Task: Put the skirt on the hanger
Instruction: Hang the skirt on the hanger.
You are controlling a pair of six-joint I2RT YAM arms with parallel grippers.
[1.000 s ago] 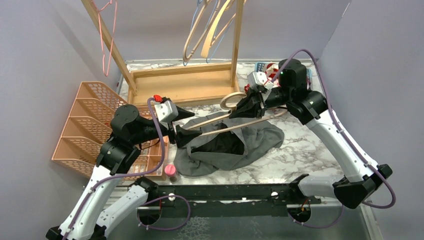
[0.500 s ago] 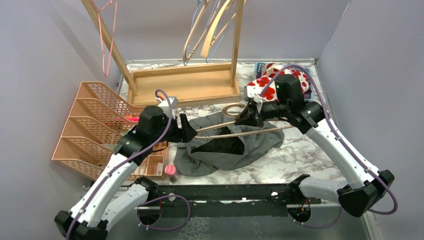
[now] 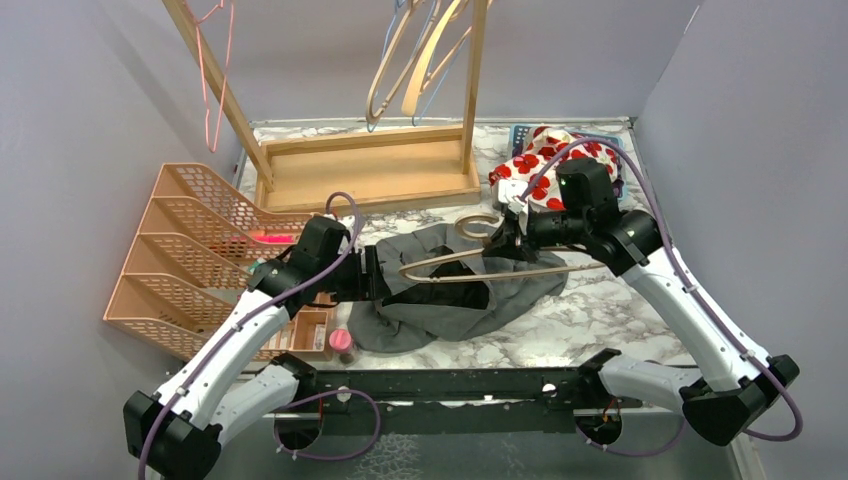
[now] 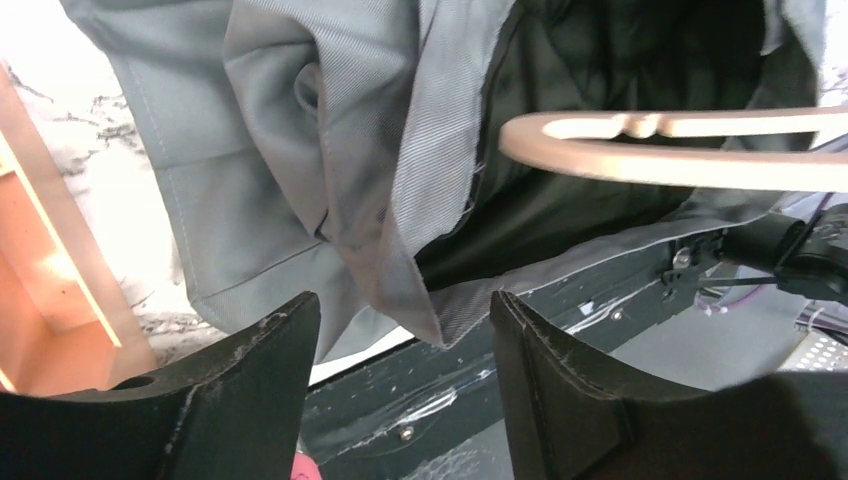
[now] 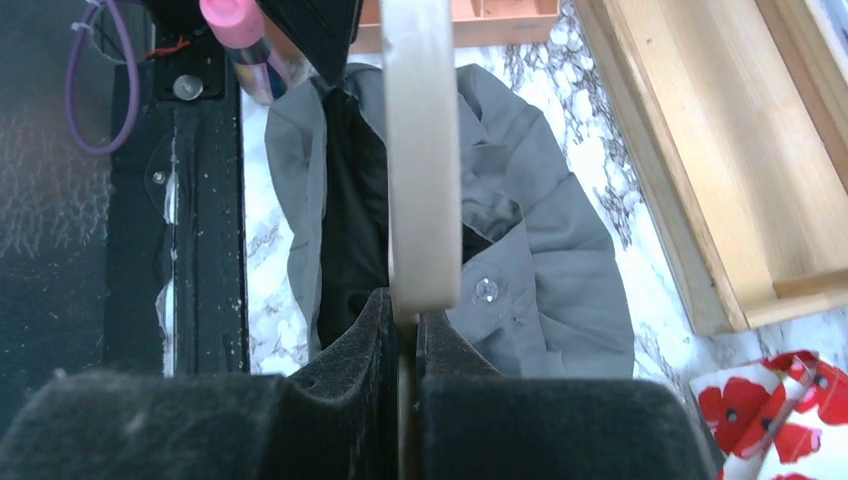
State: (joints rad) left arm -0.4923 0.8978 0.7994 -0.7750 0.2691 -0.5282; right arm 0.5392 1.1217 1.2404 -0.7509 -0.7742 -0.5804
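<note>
The grey skirt (image 3: 520,285) with a black lining lies crumpled on the marble table, its waist opening facing up. A wooden hanger (image 3: 470,262) lies across it just above the opening. My right gripper (image 3: 507,232) is shut on the hanger near its hook; in the right wrist view the hanger bar (image 5: 420,150) runs out from between the fingers over the skirt (image 5: 540,260). My left gripper (image 3: 382,280) is open at the skirt's left edge; in the left wrist view its fingers (image 4: 250,370) straddle a fold of the waistband (image 4: 400,240), with the hanger's end (image 4: 640,150) above.
An orange mesh file rack (image 3: 180,250) stands at the left with a small tray and a pink-capped bottle (image 3: 341,342) beside it. A wooden rack (image 3: 370,165) with hangers stands at the back. A red-flowered cloth (image 3: 545,155) lies at the back right.
My left arm has swung down, bringing its open gripper to the skirt's left edge. My right gripper has lowered the hanger over the skirt's opening.
</note>
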